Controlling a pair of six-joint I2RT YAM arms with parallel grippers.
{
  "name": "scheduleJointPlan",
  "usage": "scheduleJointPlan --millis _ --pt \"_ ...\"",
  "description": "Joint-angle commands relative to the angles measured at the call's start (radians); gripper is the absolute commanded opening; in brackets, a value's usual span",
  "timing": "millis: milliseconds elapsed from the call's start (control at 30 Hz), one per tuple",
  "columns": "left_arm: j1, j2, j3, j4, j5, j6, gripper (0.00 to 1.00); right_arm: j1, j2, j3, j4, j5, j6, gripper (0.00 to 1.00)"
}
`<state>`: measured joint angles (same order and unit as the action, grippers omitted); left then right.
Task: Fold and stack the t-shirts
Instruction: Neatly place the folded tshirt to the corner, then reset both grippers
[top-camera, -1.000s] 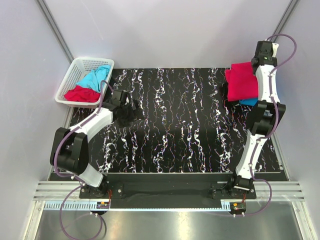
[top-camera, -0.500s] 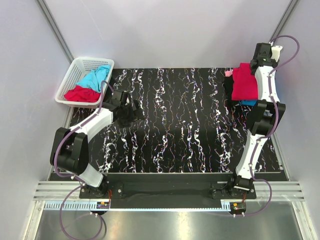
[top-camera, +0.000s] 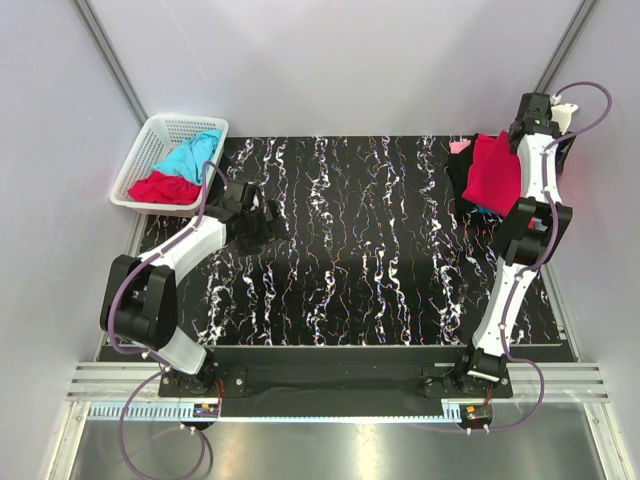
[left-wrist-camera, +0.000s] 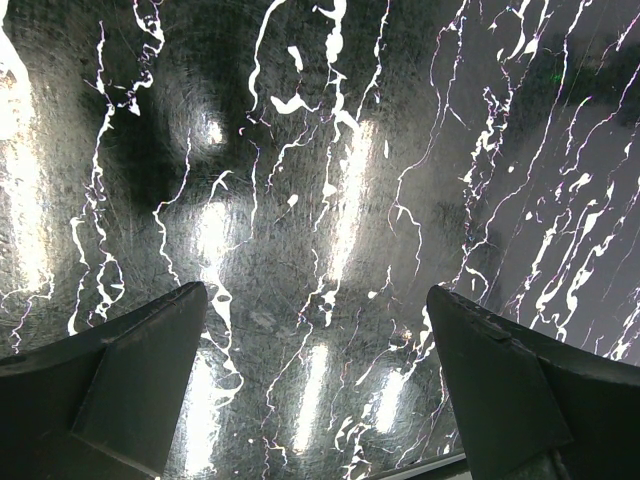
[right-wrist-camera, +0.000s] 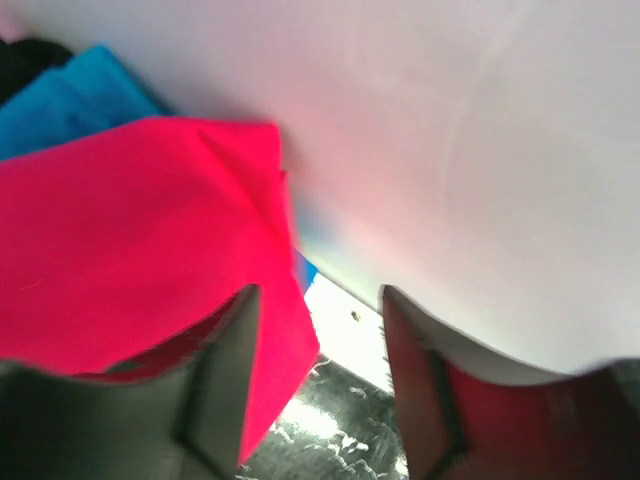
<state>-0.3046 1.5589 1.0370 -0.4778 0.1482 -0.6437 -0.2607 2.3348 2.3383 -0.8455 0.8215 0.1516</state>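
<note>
Black marble-patterned tabletop (top-camera: 380, 260), veined in white, is filling the enclosure between pale lilac walls (top-camera: 330, 60).

At its far left corner a white plastic lattice basket (top-camera: 185, 121) is sitting, holding a crumpled turquoise t-shirt (top-camera: 192, 155) and, nearer the arms, a crumpled crimson t-shirt (top-camera: 160, 188).

The left gripper (top-camera: 266, 222) is hanging just beside that basket, over bare table. In the left wrist view its two dark fingers (left-wrist-camera: 110, 390) are standing wide apart with only the veined surface showing between them, so it is gripping nothing.

At the far right corner the stack of shirts is lying. A folded crimson t-shirt (top-camera: 492, 172) is resting on top. A folded turquoise t-shirt (top-camera: 486, 209) is peeking out below its near edge. Black cloth (top-camera: 457, 178) is showing at the stack's left side, and a scrap of pale pink cloth (top-camera: 460, 146) is showing at its far left corner.

The right arm is reaching out along the right edge of the table, partly covering the stack. The right gripper (right-wrist-camera: 318, 292) is sitting close to the wall behind the pile. Its fingers (right-wrist-camera: 215, 390) are apart: the gap between them is showing crimson cloth, tabletop, wall and a strip of table edge, and no cloth is caught there. The crimson fabric is lying behind the left finger, but whether it is touching that finger I cannot tell.
</note>
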Motion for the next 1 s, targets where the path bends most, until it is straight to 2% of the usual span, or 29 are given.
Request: scheduleJointPlan --millis 0,67,200,367,400,433,500,600,633,700,733,767,833,867,967 --pt "-0.004 -0.022 -0.005 0.022 0.011 0.018 0.99 0.001 0.005 0.062 -0.059 -0.034 0.062 0.61" --pt "-0.005 -0.022 0.001 0.022 0.014 0.018 0.99 0.001 0.003 0.081 -0.070 -0.059 0.072 0.65" --pt "-0.007 -0.022 0.001 0.024 0.007 0.019 0.99 0.005 -0.034 0.098 -0.083 -0.143 0.086 0.65" --pt "-0.010 -0.023 0.000 0.022 0.001 0.013 0.99 0.076 -0.103 0.095 -0.089 -0.219 0.079 0.58" --pt "-0.011 -0.025 -0.002 0.022 0.002 0.012 0.99 0.096 -0.112 0.090 -0.092 -0.213 0.069 0.60" --pt "-0.014 -0.029 0.000 0.024 -0.001 0.010 0.99 0.121 -0.121 0.069 -0.098 -0.202 0.051 0.67" --pt "-0.018 -0.037 -0.002 0.021 -0.016 0.007 0.99 0.187 -0.149 0.030 -0.113 -0.185 0.039 0.73" --pt "-0.027 -0.056 -0.014 0.019 -0.044 0.007 0.99 0.254 -0.204 -0.094 -0.133 -0.211 0.071 0.74" --pt "-0.027 -0.062 -0.017 0.019 -0.051 0.010 0.99 0.274 -0.228 -0.197 -0.110 -0.223 0.094 0.74" --pt "-0.039 -0.083 -0.029 0.018 -0.074 0.012 0.99 0.313 -0.336 -0.339 -0.035 -0.307 0.106 0.77" --pt "-0.042 -0.092 -0.038 0.019 -0.085 0.016 0.99 0.343 -0.382 -0.493 0.065 -0.338 0.114 0.79" --pt "-0.047 -0.103 -0.041 0.016 -0.094 0.019 0.99 0.353 -0.472 -0.569 0.118 -0.407 0.124 0.81" --pt "-0.063 -0.115 -0.054 0.010 -0.130 0.021 0.99 0.377 -0.547 -0.742 0.216 -0.475 0.163 0.82" --pt "-0.070 -0.120 -0.058 0.005 -0.142 0.022 0.99 0.385 -0.608 -0.788 0.241 -0.526 0.175 0.82" --pt "-0.100 -0.134 -0.069 -0.002 -0.205 0.033 0.99 0.426 -0.687 -0.905 0.278 -0.558 0.198 0.83"
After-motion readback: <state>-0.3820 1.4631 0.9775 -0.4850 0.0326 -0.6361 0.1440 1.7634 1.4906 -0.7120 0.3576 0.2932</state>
